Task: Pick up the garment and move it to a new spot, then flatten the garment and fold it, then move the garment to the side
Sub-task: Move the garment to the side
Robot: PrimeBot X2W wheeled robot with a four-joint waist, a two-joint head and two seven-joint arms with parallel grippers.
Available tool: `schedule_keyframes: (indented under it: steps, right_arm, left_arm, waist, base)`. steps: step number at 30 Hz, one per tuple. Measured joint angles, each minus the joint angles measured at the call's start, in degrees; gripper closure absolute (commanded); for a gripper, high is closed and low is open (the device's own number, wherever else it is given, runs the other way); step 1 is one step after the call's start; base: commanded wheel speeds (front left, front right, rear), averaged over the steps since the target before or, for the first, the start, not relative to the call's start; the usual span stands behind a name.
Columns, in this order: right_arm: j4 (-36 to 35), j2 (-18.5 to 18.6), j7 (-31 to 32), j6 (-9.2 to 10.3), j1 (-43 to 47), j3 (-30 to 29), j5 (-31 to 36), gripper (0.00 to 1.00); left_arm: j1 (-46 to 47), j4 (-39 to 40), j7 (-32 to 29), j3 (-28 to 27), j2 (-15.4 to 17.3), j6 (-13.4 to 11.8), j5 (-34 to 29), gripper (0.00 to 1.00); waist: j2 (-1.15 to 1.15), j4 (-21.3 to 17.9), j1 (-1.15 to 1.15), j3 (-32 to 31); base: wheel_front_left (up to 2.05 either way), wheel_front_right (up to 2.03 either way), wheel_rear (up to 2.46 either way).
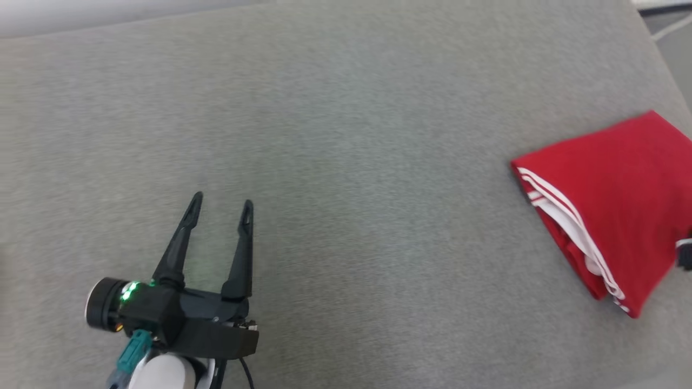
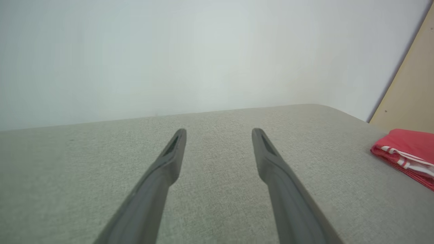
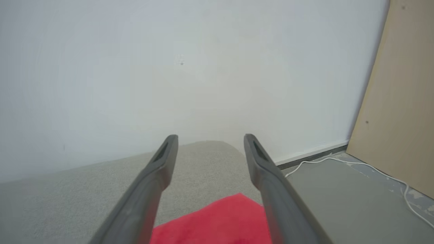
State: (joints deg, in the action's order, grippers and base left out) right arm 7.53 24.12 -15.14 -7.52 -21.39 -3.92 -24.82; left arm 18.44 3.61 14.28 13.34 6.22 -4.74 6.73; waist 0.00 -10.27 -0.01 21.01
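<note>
On the grey surface (image 1: 346, 135), the garment (image 1: 611, 200) lies beneath the released right gripper (image 3: 208, 140), well apart from the released left gripper (image 1: 221, 204), a white cable (image 3: 315, 160) beyond.

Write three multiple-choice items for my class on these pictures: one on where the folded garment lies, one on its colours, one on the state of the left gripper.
1. Where on the grey surface does the garment lie in the head view?
A. near the right edge
B. in the centre
C. at the far left

2. Which colours does the garment show?
A. blue and yellow
B. red with white stripes
C. all black

3. How does the left gripper stand?
A. shut on the garment
B. shut on nothing
C. open, holding nothing

Key:
1 A, it lies far to that view's right.
2 B, white stripes run along its folded edge.
3 C, its fingers stand apart over bare surface.
</note>
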Motion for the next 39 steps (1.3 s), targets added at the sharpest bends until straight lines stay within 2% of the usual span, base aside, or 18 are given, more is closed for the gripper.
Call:
schedule_keyframes:
  steps: [8,17,27,39]
  right_arm:
    - [-5.5,-4.5,2.1,0.00,4.7,3.6,4.1,0.00]
    - [-8.9,-10.6,6.1,0.00,12.3,7.1,8.5,0.00]
    - [-9.7,-13.9,8.6,0.00,19.6,8.3,10.6,0.00]
    - [-13.2,-16.2,10.4,0.00,25.0,7.5,13.1,0.00]
  left_arm:
    - [-3.8,0.0,0.5,-2.4,0.2,-1.4,1.2,0.00]
    - [-8.9,-1.0,0.6,-4.3,1.1,-1.8,2.1,0.00]
    - [-13.6,-3.0,0.6,-5.2,1.4,-1.8,3.4,0.00]
    - [-16.7,-4.5,0.4,-5.5,2.5,-1.8,4.3,0.00]
  waist:
    - [0.00,5.6,0.00,-4.1]
    - [0.00,9.3,0.00,-10.4]
    - [0.00,10.7,0.00,-17.3]
    - [0.00,10.4,0.00,-21.4]
  base:
    - [0.00,0.00,0.00]
    - [0.00,0.00,0.00]
    - [0.00,0.00,0.00]
    - [0.00,0.00,0.00]
